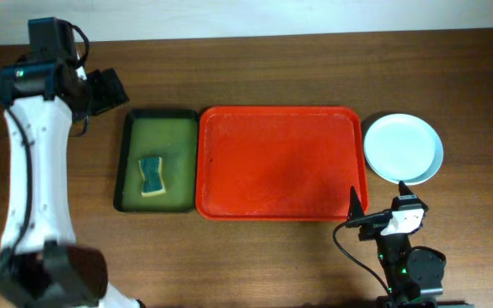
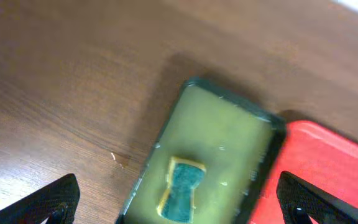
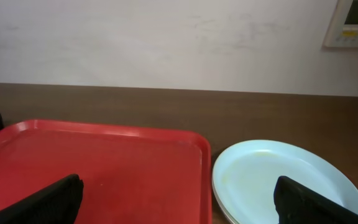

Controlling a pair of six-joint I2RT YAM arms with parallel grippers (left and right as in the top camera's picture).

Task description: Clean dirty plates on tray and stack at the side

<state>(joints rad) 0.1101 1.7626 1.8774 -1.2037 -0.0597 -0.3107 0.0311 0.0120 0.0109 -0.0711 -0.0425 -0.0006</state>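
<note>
one tray [image 1: 281, 162], red plastic, rectangular with rounded corners and a raised rim, smooth matt floor; lies on the bench [image 1: 272, 68], a brown wood-grain top.

several plates [image 1: 403, 147], round, shallow, glossy, stacked on the bench just right of the red tray, close to its rim but off it. top plate is a pale whitish mint; the right wrist view shows further rims beneath it, count not clear.

one green tray [image 1: 157, 128], smaller and narrower, dark rim, glossy yellow-green floor with small glints, set just left of the red tray, long sides almost touching. contents: one sponge [image 1: 151, 175], a waisted block with a blue-green scouring face over a yellow foam layer, lying toward the end nearer the robot.

one left claw [image 2: 178, 190], black fingers spread wide with nothing between them; hangs above the bench left of the red tray, out past the green tray's far left corner.

one right claw [image 3: 179, 186], black fingers spread wide, nothing gripped; sits low by the red tray's near right corner, looking across that corner and the plates.

one wall panel [image 3: 353, 22], white casing with a small dark screen, fixed to the white wall [image 3: 166, 43] behind the red tray and to its right; lettering too small to read.
</note>
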